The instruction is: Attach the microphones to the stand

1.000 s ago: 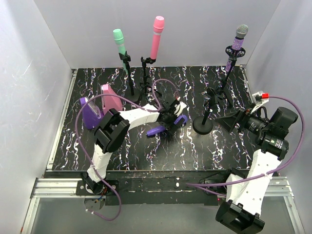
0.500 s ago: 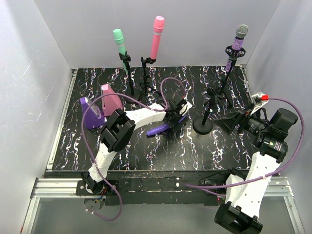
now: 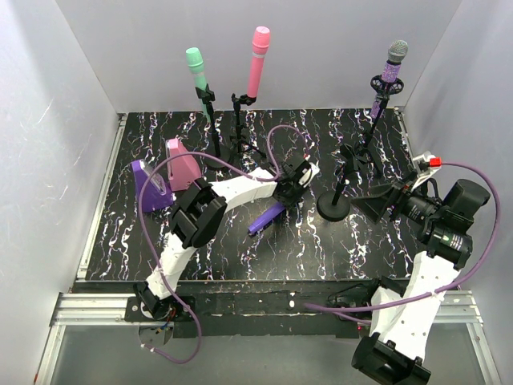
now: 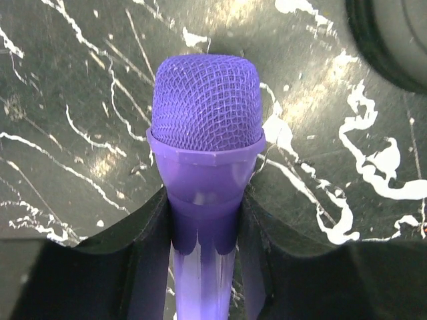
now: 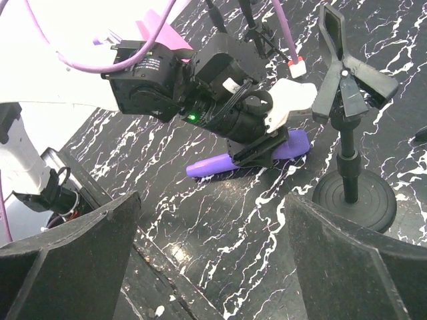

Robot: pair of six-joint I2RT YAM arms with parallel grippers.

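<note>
- Purple microphone: lies on the counter near its middle, with the mesh head towards the right rear and the handle end towards the near left; it is not attached to any stand
- Left tool: clenched on the purple microphone just below the head; the left wrist view shows one black finger against each side of the neck
- Empty stand: round black base on the counter just to the right of the microphone's head and apart from it; a thin post rises to a black clip with spread prongs
- Mint green microphone: clipped head-up at the left rear, leaning slightly left
- Pink microphone: clipped head-up just right of the mint green one, close to upright
- Glittery purple microphone: silver-grey head uppermost, clipped at the right rear and leaning right
- Black stands: three of them carry these microphones along the back of the counter
- Right tool: released, its fingers spread wide; it is held above the right side of the counter and faces the left tool and the empty stand
- Pink wedge and purple wedge: they stand side by side at the left of the counter, well apart from the purple microphone
- Counter: black, veined with white
</note>
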